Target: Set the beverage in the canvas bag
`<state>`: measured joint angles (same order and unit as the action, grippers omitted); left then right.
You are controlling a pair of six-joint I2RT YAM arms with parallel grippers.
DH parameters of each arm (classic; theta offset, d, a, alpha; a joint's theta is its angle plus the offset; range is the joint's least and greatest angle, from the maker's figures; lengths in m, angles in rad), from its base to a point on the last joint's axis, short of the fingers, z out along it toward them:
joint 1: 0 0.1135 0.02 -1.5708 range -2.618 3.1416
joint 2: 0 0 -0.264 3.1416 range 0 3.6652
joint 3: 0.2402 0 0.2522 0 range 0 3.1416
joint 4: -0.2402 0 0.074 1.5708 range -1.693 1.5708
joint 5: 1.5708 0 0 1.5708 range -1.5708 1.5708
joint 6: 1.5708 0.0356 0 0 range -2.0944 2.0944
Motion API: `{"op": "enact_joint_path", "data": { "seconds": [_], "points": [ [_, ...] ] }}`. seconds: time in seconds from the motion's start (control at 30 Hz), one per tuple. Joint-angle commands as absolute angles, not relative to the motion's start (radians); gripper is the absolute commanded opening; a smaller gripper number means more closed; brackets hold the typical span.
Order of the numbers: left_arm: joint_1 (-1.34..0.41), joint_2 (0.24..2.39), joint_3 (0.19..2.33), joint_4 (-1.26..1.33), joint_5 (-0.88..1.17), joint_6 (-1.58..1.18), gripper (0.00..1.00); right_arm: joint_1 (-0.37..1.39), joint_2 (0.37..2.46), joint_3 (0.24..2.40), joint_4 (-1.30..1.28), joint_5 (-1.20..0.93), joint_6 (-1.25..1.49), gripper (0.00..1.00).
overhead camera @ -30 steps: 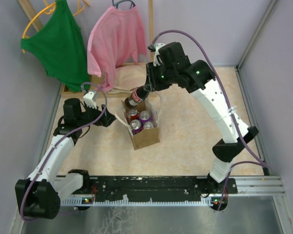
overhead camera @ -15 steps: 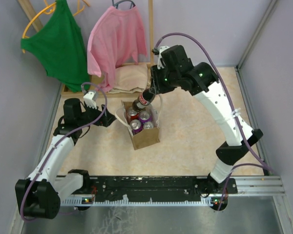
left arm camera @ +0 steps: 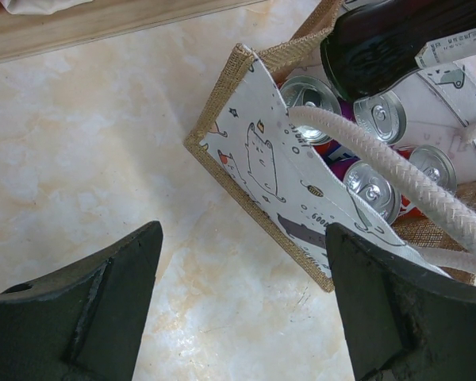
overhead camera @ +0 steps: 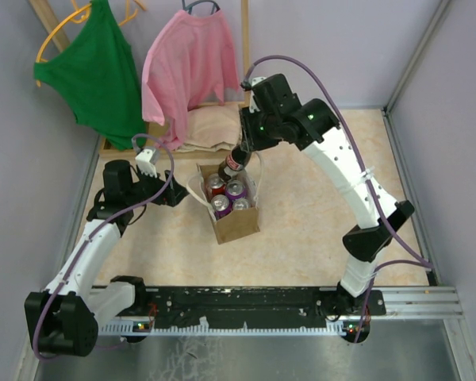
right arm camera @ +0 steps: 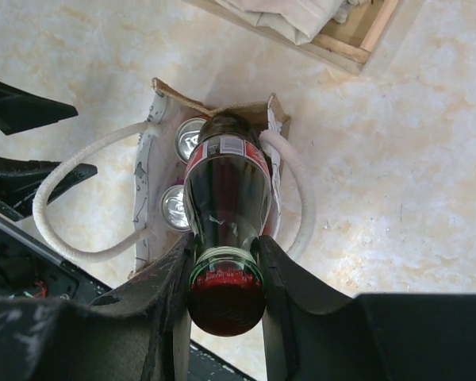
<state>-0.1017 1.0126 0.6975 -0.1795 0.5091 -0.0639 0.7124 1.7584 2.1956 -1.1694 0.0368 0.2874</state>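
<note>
The canvas bag point(overhead camera: 236, 224) is seen standing upright on the tabletop point(overhead camera: 317, 206), its mouth open. Four cans point(overhead camera: 227, 195) are packed upright inside it. The beverage point(right arm camera: 226, 186), a dark bottle with a red label, is pinched at its neck by the right claw point(right arm camera: 226, 274). It is held tilted over the bag's far rim, base lowermost and just inside the opening, above the cans. Whether the base is touching a can cannot be told. The left claw point(left arm camera: 242, 246) is held spread beside the bag's left wall, with nothing gripped. One of the bag's white rope handles point(left arm camera: 397, 178) is draped close by its right finger. A folded beige cloth point(overhead camera: 210, 127) is seen lying beyond the bag.
</note>
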Motion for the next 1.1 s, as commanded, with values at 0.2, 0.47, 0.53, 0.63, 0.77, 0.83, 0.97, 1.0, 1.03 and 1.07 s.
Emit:
{"op": "enact_joint_path", "data": {
  "seconds": [0.2,0.47,0.53,0.63,0.77,0.83,0.97,1.0,1.03,1.07],
  "points": [
    [-0.094,1.008,0.699,-0.166,0.514,-0.06,0.89,0.683,1.715,2.269,-0.976,0.053,0.279,0.0],
    [-0.094,1.014,0.709,-0.166,0.513,-0.057,0.89,0.673,1.742,2.274,-0.977,0.063,0.261,0.0],
    [-0.094,1.014,0.708,-0.168,0.514,-0.057,0.89,0.672,1.755,2.275,-0.979,0.061,0.255,0.0],
    [-0.094,1.014,0.71,-0.172,0.512,-0.055,0.89,0.672,1.774,2.276,-0.98,0.062,0.246,0.0],
    [-0.094,1.013,0.708,-0.173,0.512,-0.053,0.89,0.673,1.796,2.274,-0.979,0.069,0.237,0.0],
    [-0.094,1.014,0.707,-0.173,0.513,-0.055,0.89,0.672,1.804,2.273,-0.98,0.072,0.233,0.0],
    [-0.094,1.018,0.708,-0.172,0.514,-0.055,0.89,0.672,1.831,2.298,-0.993,0.073,0.223,0.0],
    [-0.094,1.019,0.708,-0.171,0.513,-0.056,0.89,0.672,1.843,2.311,-1.002,0.069,0.222,0.0],
    [-0.094,1.02,0.708,-0.17,0.514,-0.057,0.89,0.672,1.858,2.325,-1.013,0.066,0.219,0.0],
    [-0.094,1.02,0.709,-0.17,0.514,-0.057,0.89,0.673,1.873,2.339,-1.026,0.063,0.216,0.0]
  ]
}}
